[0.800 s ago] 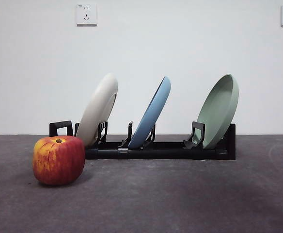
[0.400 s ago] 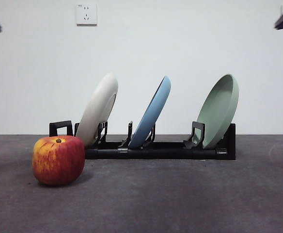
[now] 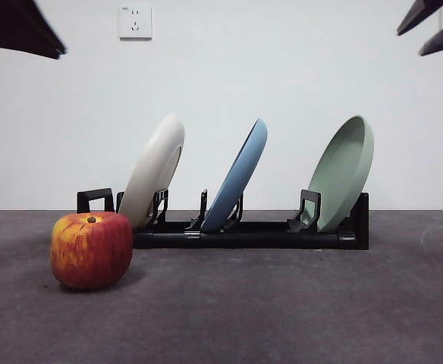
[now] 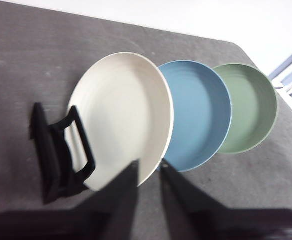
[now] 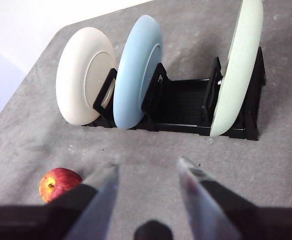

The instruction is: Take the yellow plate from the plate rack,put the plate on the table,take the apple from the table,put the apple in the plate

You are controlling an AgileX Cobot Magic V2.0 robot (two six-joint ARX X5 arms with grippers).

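Observation:
The yellow plate (image 3: pixel 155 171) leans in the plate rack (image 3: pixel 252 232) at the end with the squared loop. In the left wrist view the yellow plate (image 4: pixel 121 110) shows its inner face, and my left gripper (image 4: pixel 148 167) hovers above and short of its rim, jaws a little apart and holding nothing. The apple (image 3: pixel 91 250) sits on the table (image 3: pixel 282 311) in front of the rack's loop end. My right gripper (image 5: pixel 148 167) hangs open and high over the table before the plate rack (image 5: pixel 186 107), with the apple (image 5: pixel 60 184) off to one side and the yellow plate (image 5: pixel 83 75) beyond.
A light blue plate (image 3: pixel 240 176) and a sage green plate (image 3: pixel 347 173) stand in the other slots. Dark arm tips (image 3: pixel 17 26) (image 3: pixel 434 26) show at both top corners of the front view. The table's edge (image 5: pixel 16 95) runs past the rack's loop end.
Both dark arm tips have come further into the top corners of the front view. The plates, rack and apple have not moved.

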